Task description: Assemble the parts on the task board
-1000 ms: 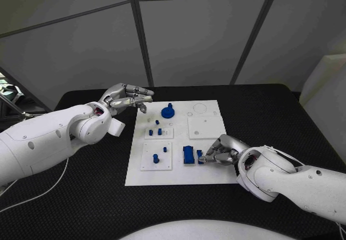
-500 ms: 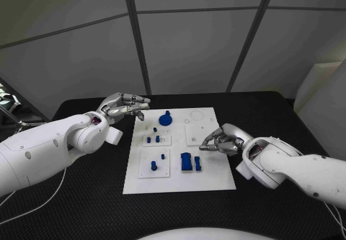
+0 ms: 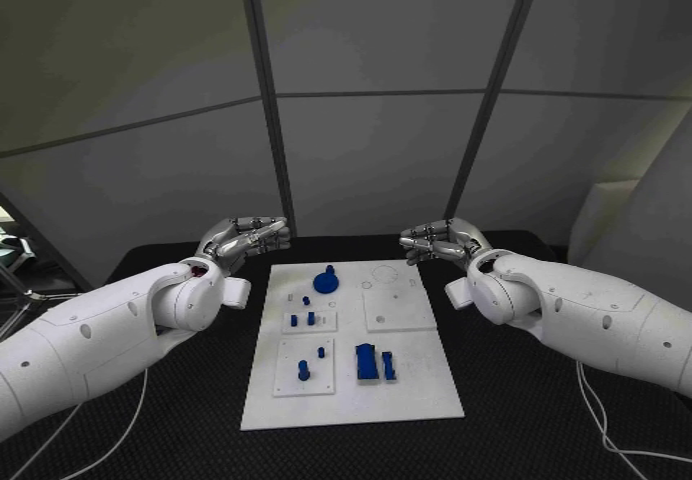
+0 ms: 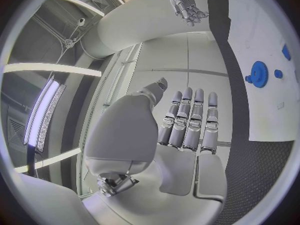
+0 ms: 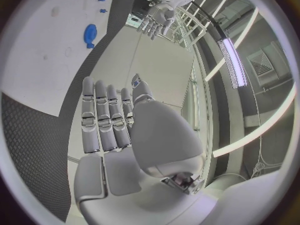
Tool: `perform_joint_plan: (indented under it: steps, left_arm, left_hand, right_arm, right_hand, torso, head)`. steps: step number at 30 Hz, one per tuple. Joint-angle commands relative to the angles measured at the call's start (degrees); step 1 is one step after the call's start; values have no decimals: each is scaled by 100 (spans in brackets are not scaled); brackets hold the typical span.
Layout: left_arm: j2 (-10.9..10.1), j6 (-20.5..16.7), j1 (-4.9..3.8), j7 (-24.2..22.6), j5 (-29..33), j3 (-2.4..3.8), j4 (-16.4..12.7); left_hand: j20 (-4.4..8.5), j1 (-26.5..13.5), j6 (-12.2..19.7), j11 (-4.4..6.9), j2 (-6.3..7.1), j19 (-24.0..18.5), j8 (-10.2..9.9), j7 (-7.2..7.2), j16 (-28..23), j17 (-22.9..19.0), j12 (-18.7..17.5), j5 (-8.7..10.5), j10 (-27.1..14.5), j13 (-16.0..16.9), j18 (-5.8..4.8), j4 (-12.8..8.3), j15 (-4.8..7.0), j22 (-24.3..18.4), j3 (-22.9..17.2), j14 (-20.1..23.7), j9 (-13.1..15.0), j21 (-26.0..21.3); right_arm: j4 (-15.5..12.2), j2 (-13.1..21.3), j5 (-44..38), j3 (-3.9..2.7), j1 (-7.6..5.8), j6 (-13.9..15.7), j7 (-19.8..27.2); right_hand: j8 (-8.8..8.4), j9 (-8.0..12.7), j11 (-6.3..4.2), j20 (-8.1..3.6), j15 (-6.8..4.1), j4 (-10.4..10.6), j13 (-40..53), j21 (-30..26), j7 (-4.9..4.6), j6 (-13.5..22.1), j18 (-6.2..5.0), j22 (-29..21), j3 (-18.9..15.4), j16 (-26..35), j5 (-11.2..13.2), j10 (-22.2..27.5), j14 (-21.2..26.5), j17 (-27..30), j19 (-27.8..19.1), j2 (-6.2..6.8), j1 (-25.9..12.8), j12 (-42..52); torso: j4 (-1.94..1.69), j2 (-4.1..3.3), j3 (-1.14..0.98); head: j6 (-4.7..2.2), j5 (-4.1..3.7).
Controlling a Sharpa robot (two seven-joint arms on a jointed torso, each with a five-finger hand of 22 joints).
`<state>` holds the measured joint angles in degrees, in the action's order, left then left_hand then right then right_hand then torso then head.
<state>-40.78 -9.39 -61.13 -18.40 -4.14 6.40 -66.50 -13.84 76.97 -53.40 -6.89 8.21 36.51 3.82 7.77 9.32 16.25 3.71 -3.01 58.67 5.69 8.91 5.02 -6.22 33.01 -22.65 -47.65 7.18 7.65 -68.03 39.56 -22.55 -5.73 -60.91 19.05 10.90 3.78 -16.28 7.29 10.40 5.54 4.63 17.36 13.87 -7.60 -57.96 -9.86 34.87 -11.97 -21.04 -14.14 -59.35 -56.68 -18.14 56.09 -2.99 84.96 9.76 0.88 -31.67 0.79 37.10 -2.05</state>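
Hovering above the far edge of the counter (image 3: pixel 173 420), the left hand (image 3: pixel 245 238) is seen at about 11 o'clock from the task board (image 3: pixel 418 385), fingers extended side by side with nothing in them; the right hand (image 3: pixel 440 240) is held likewise at about 1 o'clock, empty, its fingers straight in the wrist view. Neither hand touches the board or any part.

Outward from the hands, the blue gear-like disc (image 3: pixel 326 281) is found at the board's far end, nearest the left hand. Nearer the robot, small blue pegs (image 3: pixel 300 320) stand on a raised white tile at the board's left, a further peg (image 3: pixel 304 369) on the tile at 7 o'clock, and a taller blue block (image 3: pixel 368 361) with a slim piece (image 3: pixel 388 366) just beside it near the middle.

The parts are judged to be light, rigid plastic, smooth and somewhat slippery, not fragile. The disc would best be taken by its raised hub or pinched across its rim; the pegs by their sides, from above; the block across its narrow faces.

Close spacing of the pegs is judged the chief obstacle: neighbours could be knocked by broad fingers. The board itself may slide if pushed sideways.
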Motion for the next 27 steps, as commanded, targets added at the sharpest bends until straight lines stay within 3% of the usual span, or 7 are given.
perform_joint_plan:
  steps: [1,10,11,14,18,26,27]
  left_arm:
    - [229,-598,10,-411,625,6,275]
    - [713,-908,37,-523,765,9,791]
    - [667,-585,42,-267,523,2,725]
    - [643,-650,43,-287,520,-12,655]
    - [553,-896,48,-361,511,-67,394]
    - [148,-2002,69,-695,469,-313,-782]
    - [87,-2169,72,-745,463,-350,-959]
  left_hand:
    - [-107,-96,172,56,-2,-245,-20,-30,-308,-226,-5,28,-323,-133,-152,77,22,-273,167,256,-93,-264]
    - [-251,-114,900,190,34,-1252,-36,-132,-647,-865,10,29,-1135,-208,-111,370,38,-1316,617,1369,-335,-494]
    - [239,-2395,2197,689,-246,-1953,-382,-325,-932,-1067,-371,301,-2523,-569,-416,102,211,-1885,1078,2348,-718,-765]
    - [338,-2828,2495,689,-276,-2103,-382,-363,-932,-1141,-371,301,-2831,-569,-419,66,622,-2027,1208,2585,-718,-765]
    - [490,-3525,2900,689,-353,-2323,-382,-777,-932,-1211,-371,301,-3266,-569,-420,-21,622,-2211,1355,2898,-718,-765]
    - [761,-4728,3605,689,-821,-2695,-382,-777,-932,-1625,-371,301,-4017,-569,-429,-502,622,-2526,1626,3436,-718,-765]
    - [784,-4843,3674,689,-821,-2730,-382,-777,-932,-1625,-371,301,-4090,-569,-891,-502,622,-2556,1648,3489,-718,-765]
  right_arm:
    - [527,-304,990,-1,-27,-537,700]
    - [1301,-808,1154,-2,-47,-787,833]
    - [1238,-766,850,3,-33,-477,535]
    - [1168,-740,878,15,-31,-416,562]
    - [906,-642,985,58,-23,-189,666]
    - [-269,-204,1467,253,14,834,1130]
    - [-447,-138,1540,283,20,988,1200]
  right_hand:
    - [-21,278,18,128,80,-134,-422,-504,-21,119,-1,-438,-79,583,53,68,147,442,-218,-79,-133,-295]
    - [-17,985,-33,392,51,-696,-1305,-1040,-65,143,-64,-1559,-246,1664,92,114,-5,1342,-671,-311,-632,-624]
    - [-378,1142,-239,-39,-142,-463,-1736,-1387,193,1823,297,-2081,191,2104,483,1826,1730,1814,-2134,-123,-2952,-976]
    - [-378,1217,-282,-111,-554,-463,-1736,-1387,225,2132,298,-2247,261,2104,554,2165,1991,1814,-2410,-103,-3412,-976]
    - [-378,1628,-729,-245,-554,-463,-1736,-1387,302,2657,368,-2427,397,2104,678,2704,2519,1814,-2868,299,-4141,-976]
    - [-378,1628,-729,-471,-554,-463,-1736,-1387,760,3550,506,-2728,624,2104,886,3624,3415,1814,-3647,299,-5377,-976]
    - [-378,1628,-729,-495,-554,-463,-1736,-1387,760,3640,522,-2759,648,2104,909,3716,3506,1814,-3727,299,-5502,-976]
  torso:
    - [5,140,22]
    - [-34,158,-8]
    - [-11,149,9]
    - [-28,126,-11]
    - [-77,64,-66]
    - [-88,49,-79]
    - [-88,49,-79]
  head:
    - [-110,47]
    - [-76,103]
    - [-117,81]
    - [-152,110]
    - [-250,188]
    - [-272,205]
    - [-272,205]
